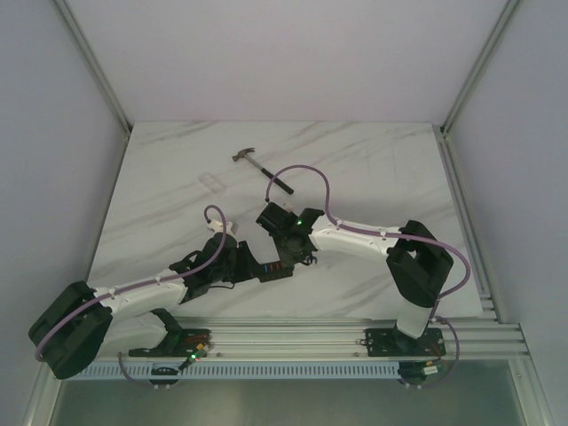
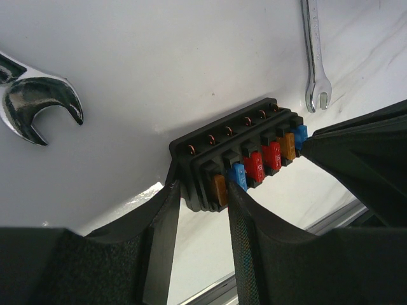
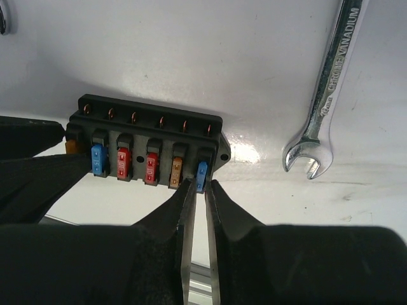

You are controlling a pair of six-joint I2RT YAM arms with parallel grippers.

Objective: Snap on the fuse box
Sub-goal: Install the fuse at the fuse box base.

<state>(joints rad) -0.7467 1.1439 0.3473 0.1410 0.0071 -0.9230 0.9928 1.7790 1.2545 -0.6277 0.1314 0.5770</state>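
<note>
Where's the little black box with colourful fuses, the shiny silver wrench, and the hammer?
Small black plastic fuse box [image 3: 137, 136]: right wrist view, body above red fuses.
Silver metal wrench [image 3: 335, 67]: right wrist view, lettered shank.
Black-handled hammer [image 1: 264, 170]: top view, shaft.

place: robot lab cell | seen: white enclosure walls [image 1: 53, 133], aluminium rail [image 1: 293, 337], marbled table [image 1: 355, 160]

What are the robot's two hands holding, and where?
The left gripper clamps the fuse box across one end. The right gripper pinches the blue fuse at the other end.
</note>
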